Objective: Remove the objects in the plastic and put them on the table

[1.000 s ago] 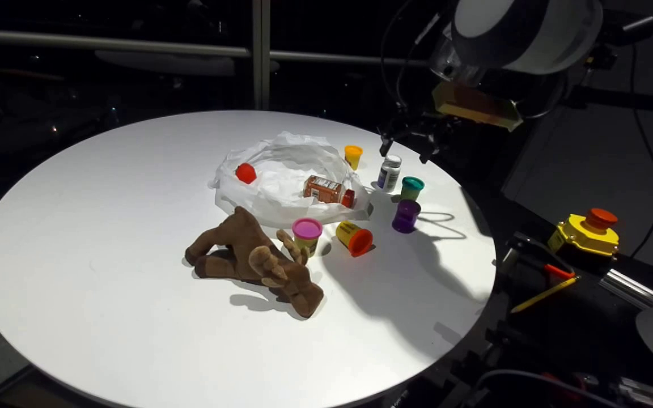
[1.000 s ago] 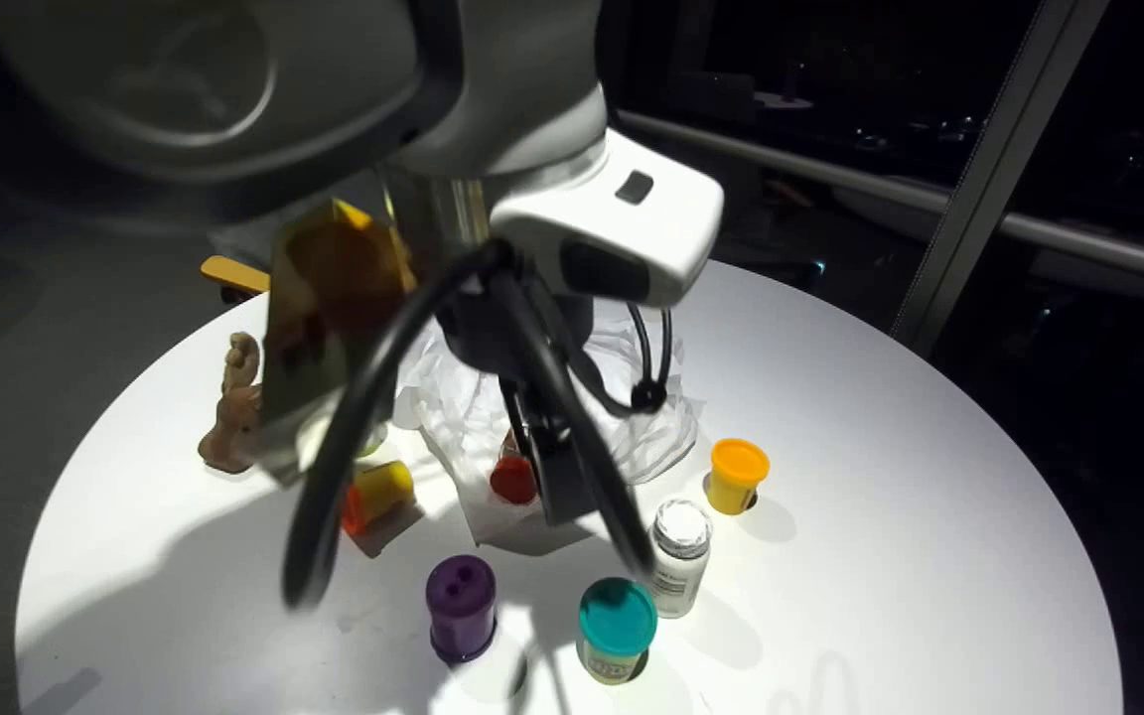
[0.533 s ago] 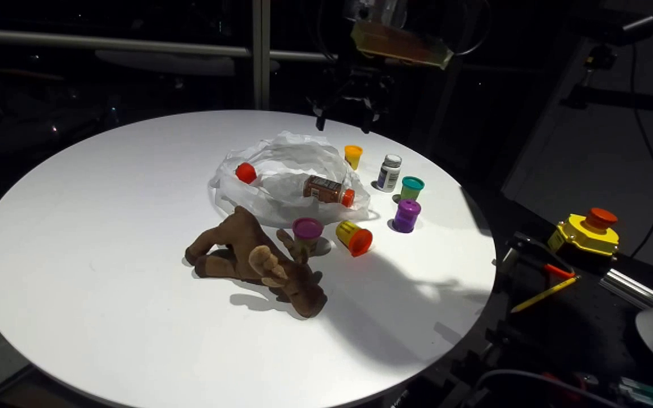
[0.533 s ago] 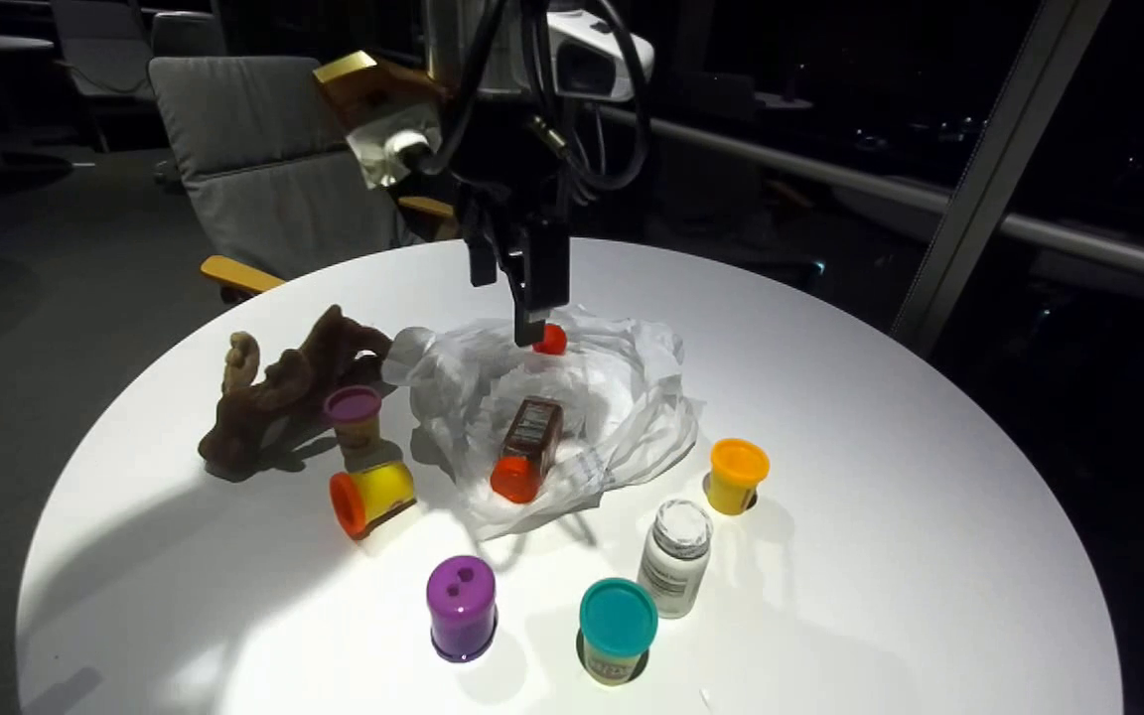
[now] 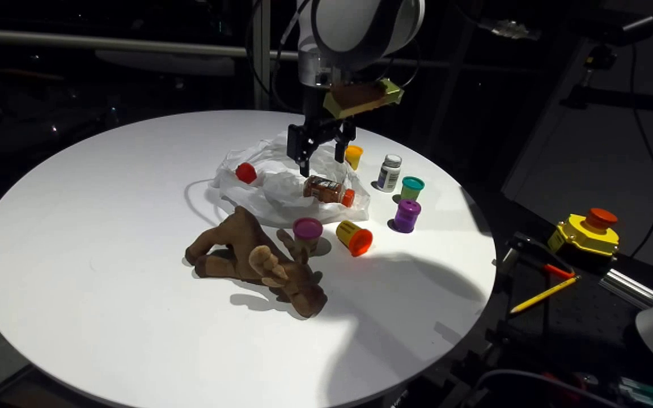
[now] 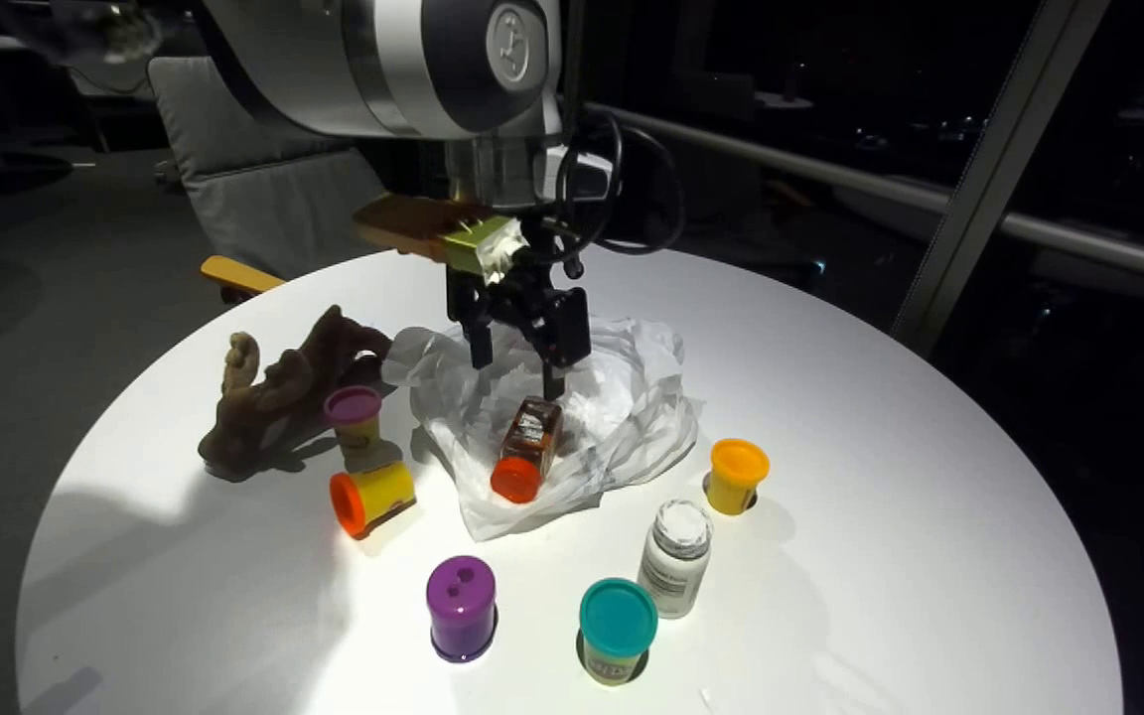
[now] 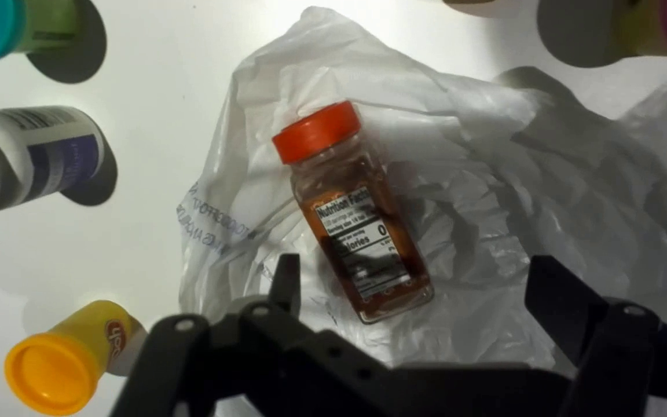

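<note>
Downward wrist view, oblique exteriors (sharing table (image 5: 134,317))

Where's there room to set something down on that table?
In an exterior view, the table is bare from the plastic bag to the left rim, and from the brown plush to the near rim. Crowded beside the bag: plush, pink-lidded tub, tipped yellow tub.

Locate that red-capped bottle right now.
In the wrist view, the red-capped bottle lies on its side near the centre, on the rumpled plastic bag, with the white bottle to its left and the orange-lidded pot at lower left.
</note>
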### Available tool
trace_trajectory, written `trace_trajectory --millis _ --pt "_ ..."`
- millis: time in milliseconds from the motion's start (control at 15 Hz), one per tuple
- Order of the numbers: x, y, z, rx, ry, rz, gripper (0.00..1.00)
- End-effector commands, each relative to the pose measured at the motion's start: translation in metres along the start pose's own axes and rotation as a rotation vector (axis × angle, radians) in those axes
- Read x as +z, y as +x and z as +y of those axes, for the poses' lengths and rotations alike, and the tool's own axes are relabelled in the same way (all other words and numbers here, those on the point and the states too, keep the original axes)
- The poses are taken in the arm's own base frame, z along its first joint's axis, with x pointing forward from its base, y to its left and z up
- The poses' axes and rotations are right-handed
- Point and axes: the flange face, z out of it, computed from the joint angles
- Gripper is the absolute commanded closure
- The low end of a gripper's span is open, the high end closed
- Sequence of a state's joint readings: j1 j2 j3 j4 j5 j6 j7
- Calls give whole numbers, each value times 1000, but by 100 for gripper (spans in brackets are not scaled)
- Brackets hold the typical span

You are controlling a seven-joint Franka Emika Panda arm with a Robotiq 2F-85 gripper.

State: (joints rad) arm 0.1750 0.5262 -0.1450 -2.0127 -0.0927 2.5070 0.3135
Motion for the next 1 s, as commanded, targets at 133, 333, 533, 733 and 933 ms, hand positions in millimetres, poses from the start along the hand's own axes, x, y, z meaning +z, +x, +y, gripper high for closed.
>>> trace_trajectory --millis 133,333,533,733,933 --pt "29 4 10 -160 -66 42 0" --pt "40 -2 12 -233 -29 42 0" --pt "47 -9 16 -296 -2 41 0" --pt "57 -14 24 -328 18 30 26" --pt "61 -17 27 -361 46 38 49"
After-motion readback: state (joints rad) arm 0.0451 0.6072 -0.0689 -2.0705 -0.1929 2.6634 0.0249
